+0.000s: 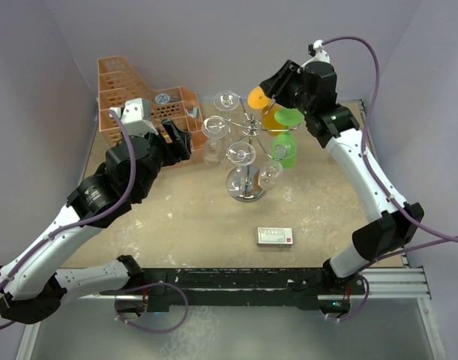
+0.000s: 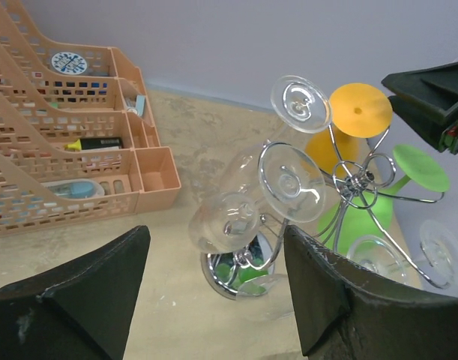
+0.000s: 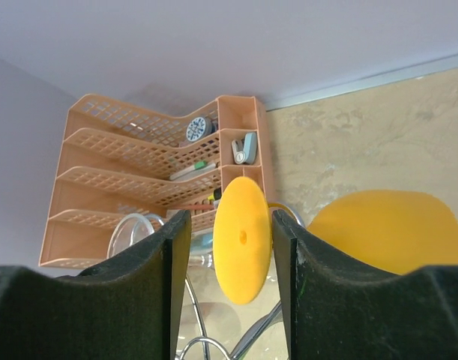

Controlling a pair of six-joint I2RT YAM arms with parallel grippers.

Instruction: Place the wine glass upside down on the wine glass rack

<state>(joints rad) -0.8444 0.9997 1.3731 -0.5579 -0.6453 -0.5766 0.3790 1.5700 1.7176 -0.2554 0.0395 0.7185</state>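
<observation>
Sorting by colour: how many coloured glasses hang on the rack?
2: an orange glass on the rack's far side, and a green glass just right of it. Clear glasses could hide another.

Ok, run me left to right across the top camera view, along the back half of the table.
orange lattice basket → left gripper → wine glass rack → green wine glass → right arm
</observation>
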